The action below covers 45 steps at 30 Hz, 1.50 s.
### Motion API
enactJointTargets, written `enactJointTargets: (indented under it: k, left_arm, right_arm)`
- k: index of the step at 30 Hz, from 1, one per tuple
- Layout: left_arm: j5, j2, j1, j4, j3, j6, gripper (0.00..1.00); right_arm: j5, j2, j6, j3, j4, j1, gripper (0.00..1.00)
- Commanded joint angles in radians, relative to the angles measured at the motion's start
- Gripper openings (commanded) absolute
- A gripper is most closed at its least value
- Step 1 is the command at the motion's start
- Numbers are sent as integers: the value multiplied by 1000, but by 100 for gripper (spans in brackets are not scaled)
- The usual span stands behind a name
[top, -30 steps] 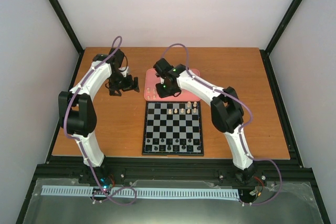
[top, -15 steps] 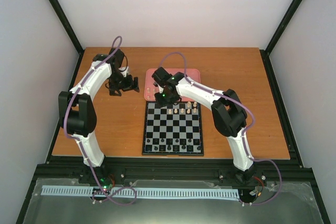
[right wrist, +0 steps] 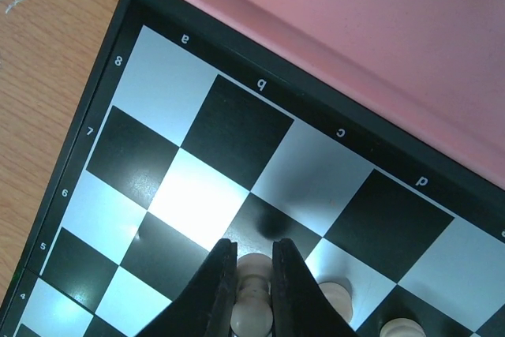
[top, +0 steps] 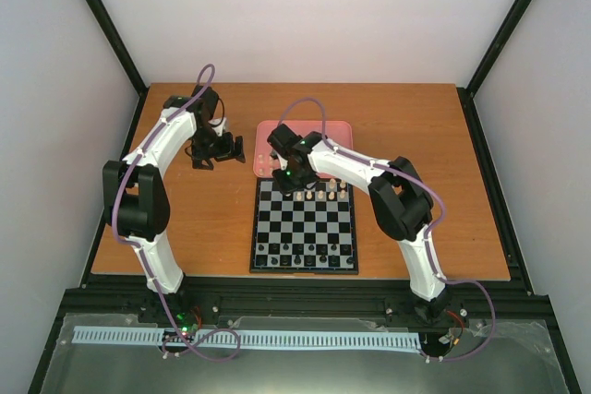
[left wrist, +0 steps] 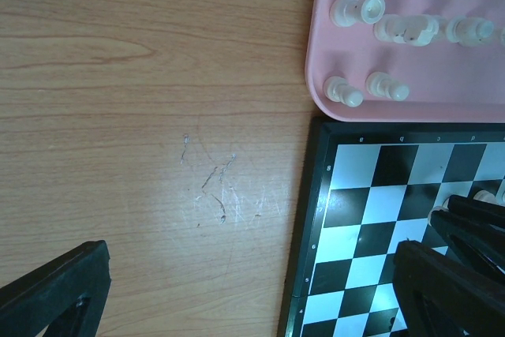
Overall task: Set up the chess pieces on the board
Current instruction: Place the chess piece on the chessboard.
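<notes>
Right fingers (right wrist: 219, 286) clamp a tiny cream chess piece (right wrist: 252, 305) over the black-and-grey chequered board (right wrist: 229, 128).
Just beside it stand other cream pieces (right wrist: 338, 297); a pink rectangular tray (right wrist: 379, 53) borders the board; left fingers (left wrist: 55, 290) spread wide, empty.

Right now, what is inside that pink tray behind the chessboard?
Small cream chess pieces, at least five near one corner of the pink tray. The right arm covers much of it from above, hiding the rest.
</notes>
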State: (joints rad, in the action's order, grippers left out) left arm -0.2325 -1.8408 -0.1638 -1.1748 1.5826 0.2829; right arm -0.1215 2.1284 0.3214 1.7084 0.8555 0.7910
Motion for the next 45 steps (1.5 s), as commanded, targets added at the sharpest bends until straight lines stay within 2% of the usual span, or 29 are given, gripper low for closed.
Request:
enactJointTargets:
  k: [1, 11, 21, 38, 45]
  left_arm:
    - [-9, 30, -3, 9, 6, 13, 100]
    - [-12, 26, -3, 9, 7, 14, 100]
    - [-15, 20, -3, 10, 10, 13, 100]
    - [-14, 27, -3, 12, 6, 13, 100]
    - [-13, 31, -3, 12, 2, 13, 100]
  right_arm:
    - [-8, 20, -12, 6, -15, 13, 3]
    - [-20, 53, -22, 28, -1, 13, 4]
    - [-6, 70, -27, 52, 17, 13, 20]
    - [15, 57, -22, 48, 20, 13, 21]
    - [13, 40, -25, 42, 8, 13, 34]
